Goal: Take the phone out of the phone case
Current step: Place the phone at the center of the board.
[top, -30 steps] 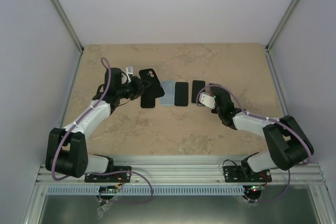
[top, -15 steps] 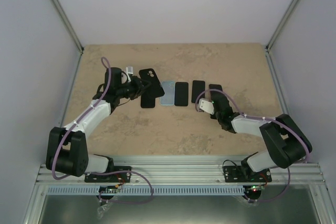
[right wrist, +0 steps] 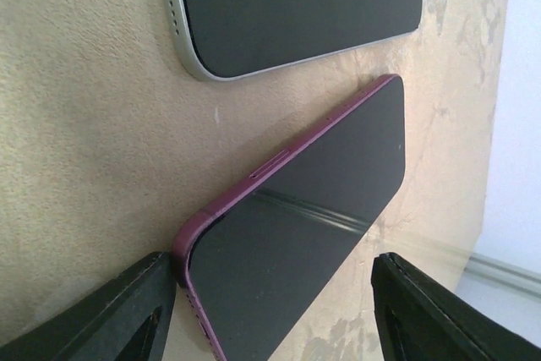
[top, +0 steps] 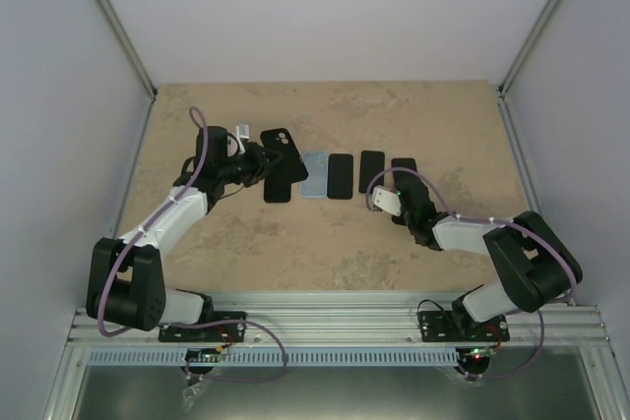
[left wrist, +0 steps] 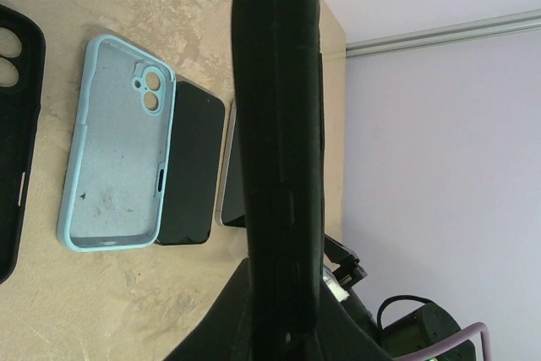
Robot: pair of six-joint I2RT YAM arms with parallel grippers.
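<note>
The left pincer (left wrist: pixel 279 331) is closed on the lower end of the black case (left wrist: pixel 279 124) and holds it raised above the tabletop (top: pixel 325 243). The top view shows this case's back with its camera cut-out; the left wrist view shows only its side edge, upright. Neither view shows whether a phone sits inside it. The right pincer (right wrist: pixel 270 272) is open, its fingers (right wrist: pixel 93 319) standing either side of the purple phone (right wrist: pixel 313 209) with a gap on the right side only; nothing is gripped. The purple phone lies flat, screen up, at the right end of the row. Its purple edge shows only in the right wrist view; from above it reads as black. Just beside it lies the silver phone (right wrist: pixel 296 6). The left wrist view shows the blue case (left wrist: pixel 114 166) lying open side up and empty, touching the black phone (left wrist: pixel 190 166). A second black case (left wrist: pixel 15 124) lies at the left end of the row.
</note>
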